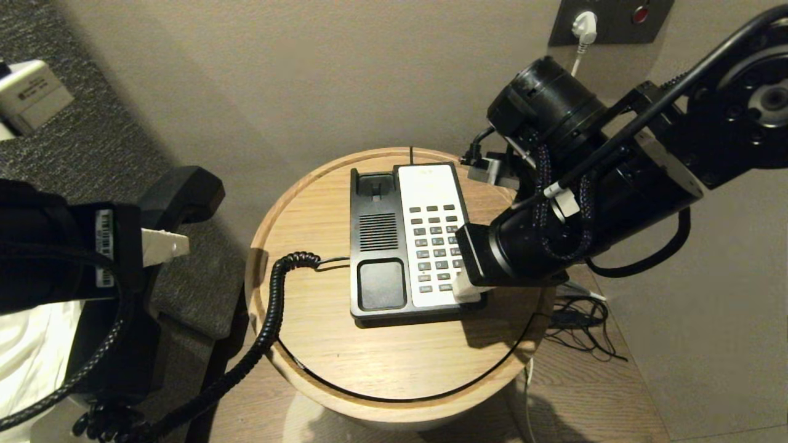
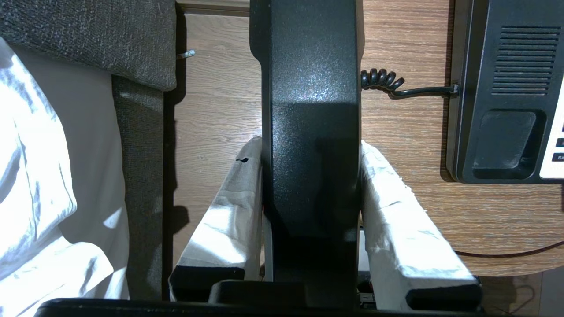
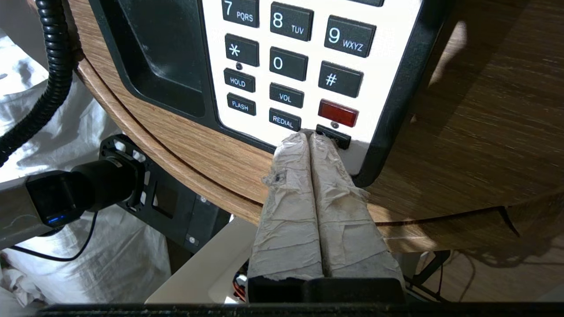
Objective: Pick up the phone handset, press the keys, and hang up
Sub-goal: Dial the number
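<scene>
The black phone handset (image 1: 184, 191) hangs in the air to the left of the table, lifted off its cradle. My left gripper (image 1: 161, 246) is shut on its middle; in the left wrist view the white-wrapped fingers (image 2: 229, 211) press both sides of the handset (image 2: 308, 97). Its coiled cord (image 1: 271, 307) runs down to the black-and-white phone base (image 1: 378, 246). My right gripper (image 3: 309, 134) is shut with nothing in it. Its tips lie on the near end of the keypad (image 3: 286, 61), between the REDIAL key (image 3: 285, 119) and a small black key (image 3: 335, 136). In the head view the right gripper (image 1: 465, 289) covers that corner.
The phone stands on a round wooden table (image 1: 381, 363) with a raised rim. A grey upholstered headboard (image 1: 80, 141) and white bedding (image 1: 31, 357) lie to the left. Behind is a wall socket with a white plug (image 1: 583, 27); loose cables (image 1: 578, 320) lie on the floor at right.
</scene>
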{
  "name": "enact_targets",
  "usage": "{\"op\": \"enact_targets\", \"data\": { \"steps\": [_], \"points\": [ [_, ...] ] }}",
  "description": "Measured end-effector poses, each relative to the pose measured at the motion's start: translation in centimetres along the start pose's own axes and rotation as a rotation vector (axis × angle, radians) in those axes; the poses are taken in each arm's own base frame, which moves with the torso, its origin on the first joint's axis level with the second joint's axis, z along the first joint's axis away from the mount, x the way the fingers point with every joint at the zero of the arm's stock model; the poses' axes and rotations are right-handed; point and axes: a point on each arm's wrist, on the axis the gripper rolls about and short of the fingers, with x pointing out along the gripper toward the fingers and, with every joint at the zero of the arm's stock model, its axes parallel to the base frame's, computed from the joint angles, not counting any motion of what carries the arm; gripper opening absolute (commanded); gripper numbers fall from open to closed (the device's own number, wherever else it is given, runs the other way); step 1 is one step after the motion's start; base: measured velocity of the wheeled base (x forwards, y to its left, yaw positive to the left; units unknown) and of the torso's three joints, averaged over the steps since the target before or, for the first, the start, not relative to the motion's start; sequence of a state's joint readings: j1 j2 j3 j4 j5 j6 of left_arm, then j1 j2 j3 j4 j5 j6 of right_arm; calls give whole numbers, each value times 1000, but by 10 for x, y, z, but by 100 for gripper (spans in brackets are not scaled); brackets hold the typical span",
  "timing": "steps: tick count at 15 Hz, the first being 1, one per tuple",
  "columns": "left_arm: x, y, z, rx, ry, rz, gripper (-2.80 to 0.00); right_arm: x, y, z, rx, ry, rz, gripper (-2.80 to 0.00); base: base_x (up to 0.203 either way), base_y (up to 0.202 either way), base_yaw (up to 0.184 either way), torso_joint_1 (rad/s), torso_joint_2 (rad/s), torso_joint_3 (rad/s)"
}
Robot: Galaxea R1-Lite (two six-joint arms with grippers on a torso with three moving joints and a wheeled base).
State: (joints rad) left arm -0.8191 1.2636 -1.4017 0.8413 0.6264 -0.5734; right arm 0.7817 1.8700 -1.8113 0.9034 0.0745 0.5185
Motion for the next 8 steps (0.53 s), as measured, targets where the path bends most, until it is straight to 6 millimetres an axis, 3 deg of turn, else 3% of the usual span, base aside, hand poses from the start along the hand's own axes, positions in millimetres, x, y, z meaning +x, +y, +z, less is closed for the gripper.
{"op": "enact_targets", "data": {
  "steps": [8],
  "points": [
    [0,1,-1,-1,2,1,-280,-10,1,0,3,-18,11,-280,0,0,0,0,0,0]
  ]
}}
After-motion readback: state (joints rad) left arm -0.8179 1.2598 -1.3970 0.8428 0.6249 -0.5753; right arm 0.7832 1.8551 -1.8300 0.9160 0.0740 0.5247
